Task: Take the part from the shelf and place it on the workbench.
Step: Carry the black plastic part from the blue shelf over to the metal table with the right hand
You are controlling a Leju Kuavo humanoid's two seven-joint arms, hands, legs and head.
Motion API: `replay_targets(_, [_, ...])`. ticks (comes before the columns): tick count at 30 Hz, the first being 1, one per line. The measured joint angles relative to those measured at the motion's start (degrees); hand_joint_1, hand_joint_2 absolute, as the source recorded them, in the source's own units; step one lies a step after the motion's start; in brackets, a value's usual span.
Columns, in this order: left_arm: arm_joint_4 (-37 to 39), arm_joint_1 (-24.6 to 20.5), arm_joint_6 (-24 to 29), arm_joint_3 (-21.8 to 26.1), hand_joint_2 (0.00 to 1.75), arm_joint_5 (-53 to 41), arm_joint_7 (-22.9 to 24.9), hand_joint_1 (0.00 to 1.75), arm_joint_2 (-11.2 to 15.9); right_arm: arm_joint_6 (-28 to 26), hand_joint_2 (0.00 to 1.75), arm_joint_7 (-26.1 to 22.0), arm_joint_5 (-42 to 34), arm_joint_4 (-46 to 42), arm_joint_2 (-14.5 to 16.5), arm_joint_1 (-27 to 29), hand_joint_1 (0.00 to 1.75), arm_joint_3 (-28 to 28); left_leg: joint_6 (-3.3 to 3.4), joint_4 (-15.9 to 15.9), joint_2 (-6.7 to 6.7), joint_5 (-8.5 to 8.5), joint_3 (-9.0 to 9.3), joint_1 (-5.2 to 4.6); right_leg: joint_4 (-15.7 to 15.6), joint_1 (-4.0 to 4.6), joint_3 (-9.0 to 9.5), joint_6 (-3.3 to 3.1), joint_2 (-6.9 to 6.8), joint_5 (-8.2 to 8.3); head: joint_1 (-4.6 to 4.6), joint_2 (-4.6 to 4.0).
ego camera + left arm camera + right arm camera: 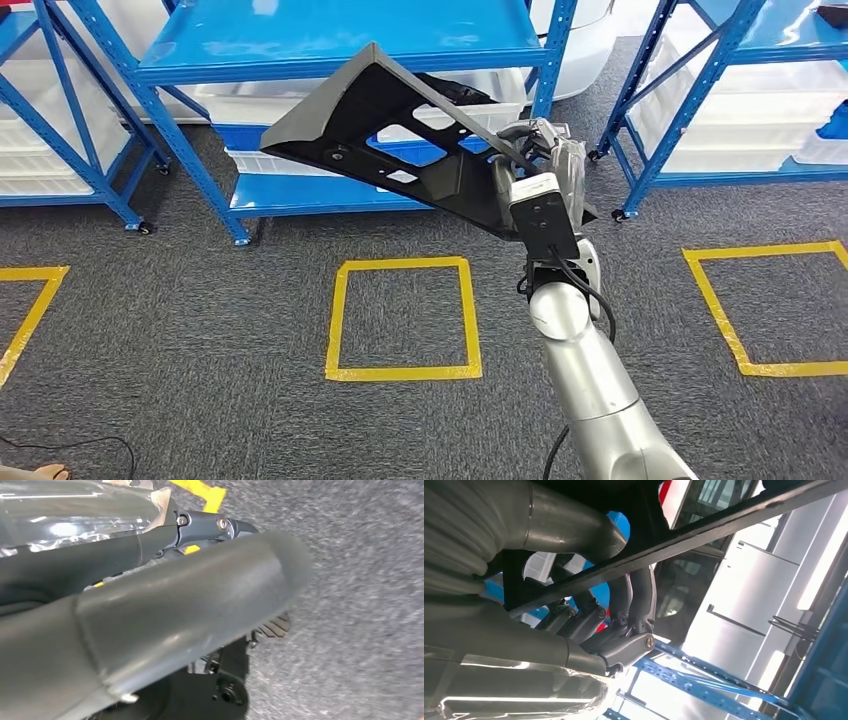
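Blue steel shelving [330, 50] is the reference landmark; grey carpet [200, 330] lies in front of it, marked with yellow tape squares [404, 318]. The part [400, 140], a black, matt, triangular bracket with cut-outs, hangs in the air in front of the shelving, tilted, clear of its decks. It appears rigid and moderately light, but long, so leverage at the grip is likely. The right hand [530, 165] clamps its fingers [634, 595] around a bar at one end. The left hand [165, 615] hangs over carpet; its fingers are open. No workbench appears.
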Motion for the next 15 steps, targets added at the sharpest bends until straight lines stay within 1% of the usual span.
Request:
replay_targets(1, [0.01, 0.00, 0.03, -0.01, 0.00, -0.02, 0.05, 0.00, -0.03, 0.11, 1.75, -0.01, -0.04, 0.07, 0.13, -0.14, 1.75, -0.01, -0.05, 3.12, -0.12, -3.02, -0.89, 0.09, 0.00, 0.05, -0.49, -0.85, -0.05, 0.53, -0.10, 0.00])
replay_targets(2, [0.01, 0.00, 0.06, -0.01, 0.00, -0.02, 0.10, 0.00, -0.04, 0.23, 1.75, -0.01, -0.09, 0.13, 0.28, -0.28, 1.75, -0.02, -0.07, 7.19, -0.26, -6.10, -1.83, 0.05, 0.02, 0.41, -1.10, -1.56, -0.08, 1.06, -0.15, 0.00])
replay_targets(3, [0.01, -0.01, 0.07, -0.01, 0.00, -0.02, 0.13, 0.00, -0.05, 0.32, 1.75, -0.02, -0.13, 0.20, 0.40, -0.41, 1.75, -0.02, -0.06, 11.28, -0.41, -8.34, -2.61, 0.02, 0.04, 0.74, -1.74, -2.06, -0.10, 1.59, -0.19, 0.00])
replay_targets(4, [0.01, -0.01, 0.08, -0.01, 0.00, -0.02, 0.13, 0.00, -0.06, 0.38, 1.75, -0.02, -0.17, 0.28, 0.50, -0.48, 1.75, -0.02, 0.03, 14.23, -0.51, -9.24, -2.85, 0.00, 0.06, 1.06, -2.38, -2.34, -0.11, 2.10, -0.19, 0.01])
replay_targets(5, [0.01, -0.01, 0.08, -0.01, 0.00, -0.02, 0.13, 0.00, -0.07, 0.42, 1.75, -0.02, -0.18, 0.35, 0.56, -0.52, 1.75, -0.02, 0.23, 15.55, -0.56, -8.93, -2.34, -0.04, 0.09, 1.35, -3.03, -2.47, -0.11, 2.62, -0.19, 0.01])
replay_targets(6, [0.01, -0.03, 0.08, -0.01, 0.00, -0.02, 0.13, 0.00, -0.08, 0.44, 1.75, -0.02, -0.18, 0.39, 0.59, -0.53, 1.75, -0.02, 0.58, 14.80, -0.59, -7.68, -0.83, -0.12, 0.11, 1.62, -3.65, -2.50, -0.10, 3.13, -0.19, 0.01])
replay_targets(7, [0.01, -0.06, 0.08, -0.01, 0.00, -0.02, 0.14, 0.00, -0.09, 0.44, 1.75, -0.02, -0.19, 0.42, 0.60, -0.57, 1.75, -0.02, 1.09, 12.08, -0.64, -6.23, 1.68, -0.27, 0.13, 1.82, -4.20, -2.48, -0.06, 3.61, -0.20, 0.01])
replay_targets(8, [-0.01, -0.13, 0.09, 0.00, 0.00, -0.02, 0.14, 0.00, -0.07, 0.44, 1.75, -0.03, -0.19, 0.41, 0.61, -0.63, 1.75, -0.02, 1.74, 8.24, -0.72, -5.62, 4.59, -0.52, 0.15, 1.96, -4.66, -2.39, -0.03, 4.07, -0.19, 0.01])
replay_targets(9, [-0.02, -0.22, 0.10, 0.00, 0.00, -0.02, 0.15, 0.00, -0.07, 0.44, 1.75, -0.04, -0.20, 0.41, 0.62, -0.75, 1.75, -0.03, 2.25, 4.12, -0.80, -5.60, 7.43, -0.79, 0.15, 2.09, -5.02, -2.19, -0.04, 4.48, -0.11, 0.01])
replay_targets(10, [-0.04, -0.31, 0.12, 0.00, 0.00, -0.03, 0.15, 0.00, -0.06, 0.45, 1.75, -0.10, -0.24, 0.42, 0.63, -0.90, 1.75, -0.04, 2.59, 0.94, -0.88, -6.05, 9.43, -1.12, 0.13, 2.07, -5.31, -1.83, -0.08, 4.97, -0.10, 0.01])
replay_targets(11, [-0.05, -0.38, 0.15, 0.00, 0.00, -0.03, 0.14, 0.00, -0.06, 0.48, 1.75, -0.18, -0.29, 0.43, 0.67, -1.05, 1.75, -0.05, 2.83, -0.93, -0.94, -6.56, 10.34, -1.46, 0.03, 1.91, -5.55, -1.39, -0.15, 5.47, -0.05, 0.00])
replay_targets(12, [-0.05, -0.38, 0.19, -0.01, 0.00, -0.04, 0.14, 0.00, -0.09, 0.52, 1.75, -0.31, -0.36, 0.45, 0.71, -1.18, 1.75, -0.07, 2.96, -1.86, -0.94, -6.36, 10.56, -1.75, -0.15, 1.77, -5.72, -0.88, -0.21, 6.03, -0.05, 0.00])
replay_targets(13, [-0.04, -0.38, 0.23, 0.00, 0.00, -0.04, 0.13, 0.00, -0.11, 0.56, 1.75, -0.51, -0.43, 0.49, 0.73, -1.25, 1.75, -0.07, 3.17, -2.38, -0.83, -5.74, 10.38, -1.77, -0.19, 1.67, -5.97, -0.49, -0.22, 6.33, -0.07, 0.00])
replay_targets(14, [-0.02, -0.39, 0.26, 0.00, 0.00, -0.03, 0.10, 0.00, -0.14, 0.59, 1.75, -0.73, -0.47, 0.52, 0.74, -1.30, 1.75, -0.08, 3.43, -2.97, -0.68, -4.95, 10.14, -1.76, 0.03, 1.66, -6.33, -0.34, -0.18, 5.97, -0.03, 0.00])
replay_targets(15, [-0.01, -0.41, 0.27, 0.01, 0.00, -0.02, 0.06, 0.00, -0.16, 0.58, 1.75, -0.95, -0.48, 0.56, 0.72, -1.33, 1.75, -0.10, 3.72, -3.54, -0.48, -4.13, 9.80, -1.66, 0.98, 1.76, -6.89, -0.44, -0.12, 4.74, 0.09, 0.00])
